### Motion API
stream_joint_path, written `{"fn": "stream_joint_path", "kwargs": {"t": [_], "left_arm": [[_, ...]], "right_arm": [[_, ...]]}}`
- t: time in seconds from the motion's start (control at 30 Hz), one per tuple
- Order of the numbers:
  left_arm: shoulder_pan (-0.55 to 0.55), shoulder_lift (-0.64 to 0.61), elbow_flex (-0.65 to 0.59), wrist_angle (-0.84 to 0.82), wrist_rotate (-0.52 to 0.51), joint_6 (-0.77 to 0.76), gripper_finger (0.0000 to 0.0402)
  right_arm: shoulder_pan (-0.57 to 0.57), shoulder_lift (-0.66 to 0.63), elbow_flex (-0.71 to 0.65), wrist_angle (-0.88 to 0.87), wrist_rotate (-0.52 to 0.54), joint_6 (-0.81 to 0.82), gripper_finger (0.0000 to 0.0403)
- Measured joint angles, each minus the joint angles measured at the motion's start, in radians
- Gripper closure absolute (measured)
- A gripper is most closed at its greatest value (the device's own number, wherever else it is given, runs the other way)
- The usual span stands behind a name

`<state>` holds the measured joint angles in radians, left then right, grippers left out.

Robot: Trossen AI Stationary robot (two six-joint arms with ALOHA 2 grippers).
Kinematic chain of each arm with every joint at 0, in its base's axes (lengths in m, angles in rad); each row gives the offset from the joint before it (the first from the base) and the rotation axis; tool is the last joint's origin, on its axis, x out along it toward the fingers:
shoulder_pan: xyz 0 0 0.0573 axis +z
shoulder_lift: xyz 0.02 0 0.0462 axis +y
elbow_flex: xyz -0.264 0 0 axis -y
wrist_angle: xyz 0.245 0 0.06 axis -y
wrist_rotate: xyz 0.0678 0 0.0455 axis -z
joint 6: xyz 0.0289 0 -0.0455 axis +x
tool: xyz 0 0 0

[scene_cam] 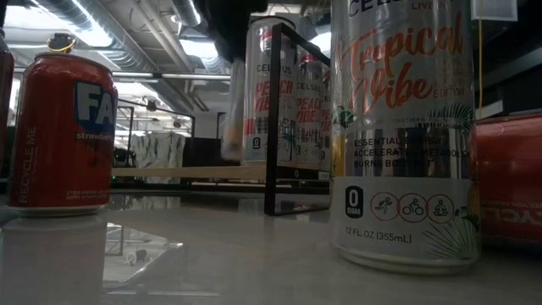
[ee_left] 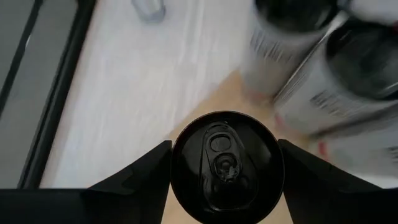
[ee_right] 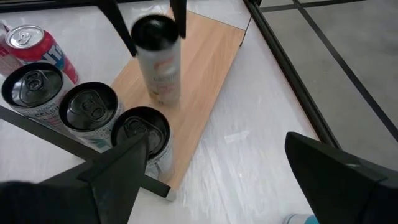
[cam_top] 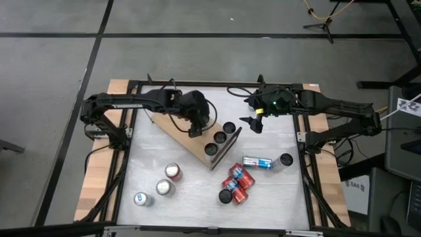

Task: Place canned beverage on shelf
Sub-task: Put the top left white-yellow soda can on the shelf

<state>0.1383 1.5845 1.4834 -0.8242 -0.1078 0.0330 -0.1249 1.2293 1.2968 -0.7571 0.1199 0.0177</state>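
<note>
A slim, black-topped beverage can (ee_right: 158, 59) stands upright over the light-wood shelf (cam_top: 177, 128), between the fingers of my left gripper (cam_top: 195, 126), which is shut on it. Three more black-topped cans (cam_top: 219, 137) stand in a row at the shelf's right end, beside its black wire frame (scene_cam: 273, 119). My right gripper (cam_top: 255, 124) hangs open above the table, to the right of the shelf, with nothing between its fingers. My left gripper pinches the can's top end (ee_left: 177, 163) between its two fingers (ee_left: 140, 177), one on each side just under the rim. The fingers slant down from above, coming from the table's left. The can stays upright. I cannot tell whether its bottom (ee_right: 165, 99) touches the board.
A red can (cam_top: 172, 171) and two silver cans (cam_top: 164, 187) stand near the table's front left. Several cans lie in a heap (cam_top: 237, 184) at the front right. Behind the heap lie a silver-blue can (cam_top: 258, 162) and an upright can (cam_top: 285, 160).
</note>
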Motion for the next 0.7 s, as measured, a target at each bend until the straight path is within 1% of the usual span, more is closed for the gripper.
{"fn": "stream_joint_path", "kwargs": {"t": [0.17, 0.47, 0.63, 0.7], "left_arm": [[-0.004, -0.035, 0.002, -0.018, 0.067, 0.023, 0.0167], [-0.01, -0.05, 0.002, -0.044, 0.175, 0.211, 0.0167], [-0.006, -0.05, 0.002, -0.101, 0.189, 0.299, 0.0167], [-0.004, -0.05, 0.002, -0.099, 0.22, 0.337, 0.0167]], "right_arm": [[0.0, 0.0, 0.0, -0.001, 0.0, 0.0, 0.0029], [0.0, 0.0, 0.0, -0.002, -0.002, 0.0, 0.0029], [0.0, 0.0, 0.0, -0.002, -0.003, 0.0, 0.0029], [0.0, 0.0, 0.0, -0.002, -0.003, 0.0, 0.0029]]}}
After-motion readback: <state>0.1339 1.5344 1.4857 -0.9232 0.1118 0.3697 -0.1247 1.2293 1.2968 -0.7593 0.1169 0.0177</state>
